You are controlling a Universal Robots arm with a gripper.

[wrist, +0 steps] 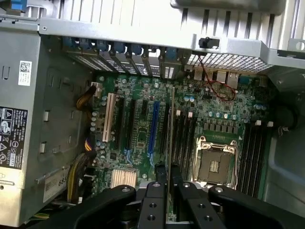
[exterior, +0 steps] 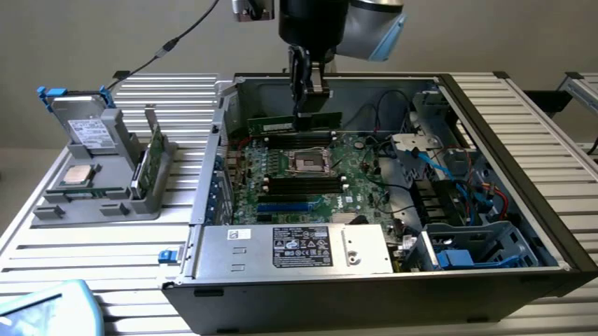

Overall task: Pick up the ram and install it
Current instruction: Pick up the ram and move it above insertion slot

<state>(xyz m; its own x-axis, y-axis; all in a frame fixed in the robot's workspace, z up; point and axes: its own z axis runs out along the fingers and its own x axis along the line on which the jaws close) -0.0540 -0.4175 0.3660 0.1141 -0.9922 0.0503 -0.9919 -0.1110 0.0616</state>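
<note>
A robot arm reaches down into an open computer case (exterior: 523, 175) lying on its side on a slatted table (exterior: 84, 245). Its gripper (exterior: 312, 112) is clenched on the ram (exterior: 271, 125), a long green stick pinched at its middle between the two black fingers (wrist: 153, 202). From the wrist camera the ram (wrist: 170, 133) appears edge-on, a thin line running out from between the fingertips. Directly beneath the gripper lies the green motherboard (exterior: 360, 175), with black memory slots (wrist: 183, 138) alongside the ram's edge and the empty processor socket (wrist: 215, 164) just beside them. Whether the ram touches a slot I cannot tell. Well away from the gripper, outside the case, a grey holder (exterior: 89, 203) carries other parts.
</note>
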